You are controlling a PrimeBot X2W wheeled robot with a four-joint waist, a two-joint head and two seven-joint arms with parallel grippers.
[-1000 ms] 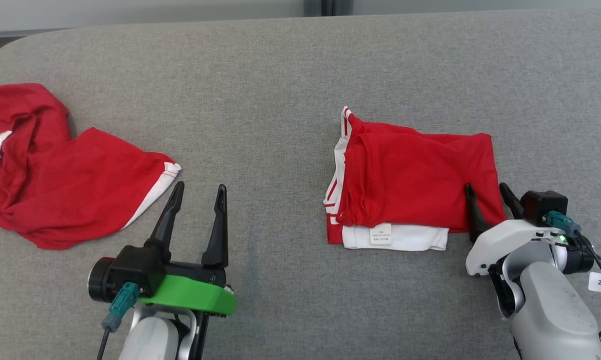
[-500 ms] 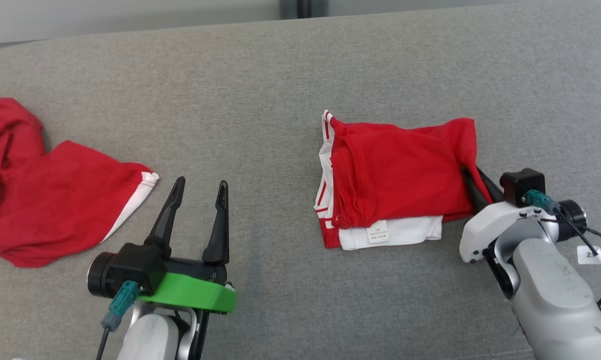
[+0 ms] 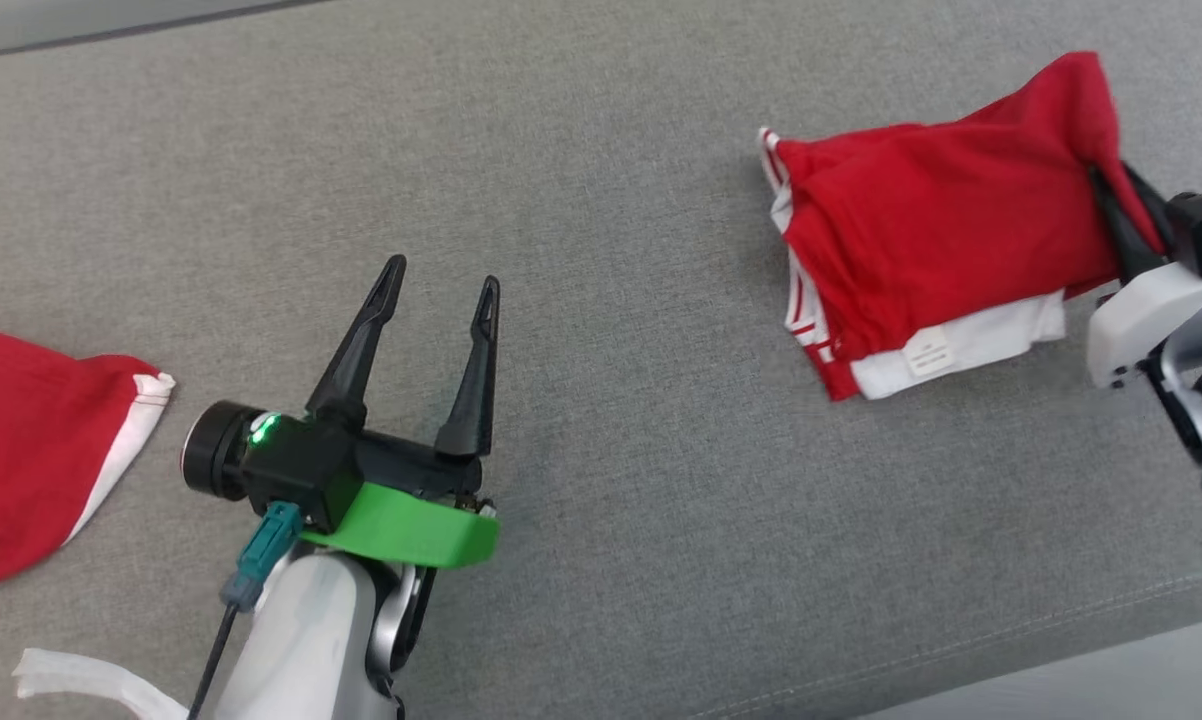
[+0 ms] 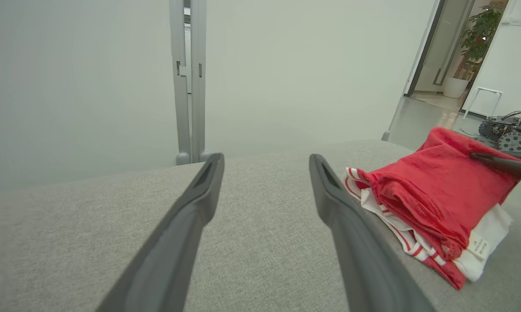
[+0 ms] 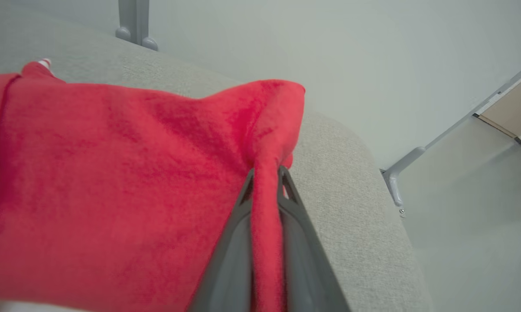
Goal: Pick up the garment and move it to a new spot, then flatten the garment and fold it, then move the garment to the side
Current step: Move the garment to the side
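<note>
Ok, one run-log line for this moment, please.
phase: move-aside step | folded garment: right edge pinched, raised | right jaws: shut on it | left jaws: open, empty | loose red garment: far left

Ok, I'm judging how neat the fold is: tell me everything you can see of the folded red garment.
The folded garment is soft red knit, with red-and-white striped trim at its left edge and a white layer bearing a small label peeking out underneath. It lies roughly rectangular on the grey fabric surface. The right gripper has its jaws shut on the right corner, raised in a peak.
</note>
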